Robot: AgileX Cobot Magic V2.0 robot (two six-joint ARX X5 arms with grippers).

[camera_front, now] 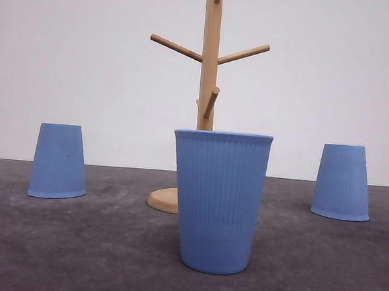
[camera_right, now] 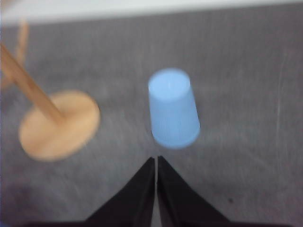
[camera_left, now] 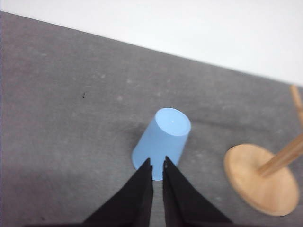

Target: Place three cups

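Left and right blue cups inverted | L end effector (camera_left: pixel 157 163) nrly closed above left cup (camera_left: pixel 161 143) | R end effector (camera_right: pixel 155 161) closed above right cup (camera_right: pixel 173 114)

A blurred view over the right gripper (camera_right: pixel 155 163), its two black fingers pressed together with nothing between them. A light-blue cup (camera_right: pixel 173 113) stands upside down on the grey table (camera_right: pixel 246 94), just beyond the fingertips at one o'clock. A wooden rack's round base (camera_right: pixel 59 125) sits at ten o'clock.

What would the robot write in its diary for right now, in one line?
middle cup: upright, in front of wooden rack | left cup: upside down | right cup: upside down | left tool: nearly shut, empty | right tool: shut, empty
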